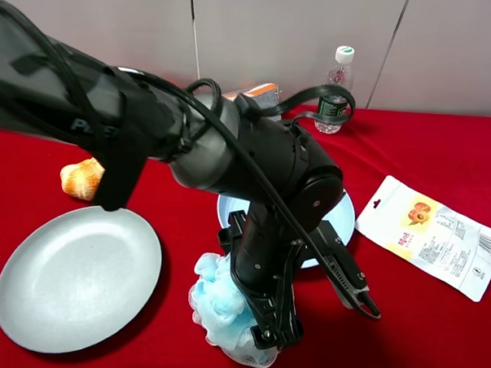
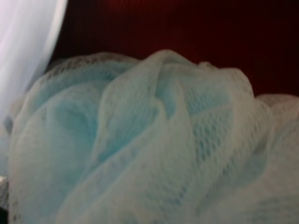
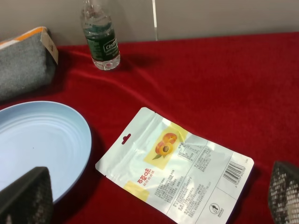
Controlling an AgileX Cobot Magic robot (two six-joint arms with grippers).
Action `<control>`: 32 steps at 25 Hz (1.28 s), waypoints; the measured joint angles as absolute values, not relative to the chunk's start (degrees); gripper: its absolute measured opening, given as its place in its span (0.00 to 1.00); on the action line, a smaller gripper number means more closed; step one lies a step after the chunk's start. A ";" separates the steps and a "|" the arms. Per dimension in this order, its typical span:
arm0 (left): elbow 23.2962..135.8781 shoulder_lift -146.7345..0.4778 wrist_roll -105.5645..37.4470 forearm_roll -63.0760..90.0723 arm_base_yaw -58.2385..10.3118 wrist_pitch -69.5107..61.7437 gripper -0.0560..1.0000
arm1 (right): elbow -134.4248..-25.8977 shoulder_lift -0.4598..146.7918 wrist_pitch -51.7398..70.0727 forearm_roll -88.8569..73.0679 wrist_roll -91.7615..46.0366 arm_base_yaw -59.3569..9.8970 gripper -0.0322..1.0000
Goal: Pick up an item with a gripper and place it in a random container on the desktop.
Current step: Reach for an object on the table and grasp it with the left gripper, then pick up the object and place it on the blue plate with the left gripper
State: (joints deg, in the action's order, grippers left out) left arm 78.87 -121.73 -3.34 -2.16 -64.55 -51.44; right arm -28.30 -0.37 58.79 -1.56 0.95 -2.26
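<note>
High view overlooks desktop; left wrist sits close against the pouf.

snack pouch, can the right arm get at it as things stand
Probably yes: the snack pouch lies bare on the red cloth straight ahead of the open right pincer.

The light blue plate looked smooth matt plastic. Just in front of the plate, the pouf was soft ruffled netting, open mesh weave. Under the plate lay red cloth, dull and velvety. Right of the plate, a glossy printed plastic pouch; behind the plate, a clear shiny plastic bottle. Over the plate, the arm showed matt black.
</note>
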 joint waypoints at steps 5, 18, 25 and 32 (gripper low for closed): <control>78.93 -123.13 -3.34 -2.43 -64.55 -50.84 0.92 | -28.30 -0.37 58.79 -1.56 0.95 -2.26 0.70; 78.93 -123.26 -3.34 -2.79 -64.55 -49.98 0.64 | -28.30 -0.37 58.79 -1.56 0.95 -2.26 0.70; 78.93 -123.26 -3.34 -2.79 -64.55 -49.78 0.62 | -28.30 -0.37 58.79 -1.56 0.95 -2.26 0.70; 79.55 -123.26 -3.34 -2.79 -64.55 -50.23 0.61 | -28.30 -0.37 58.79 -1.56 0.95 -2.26 0.70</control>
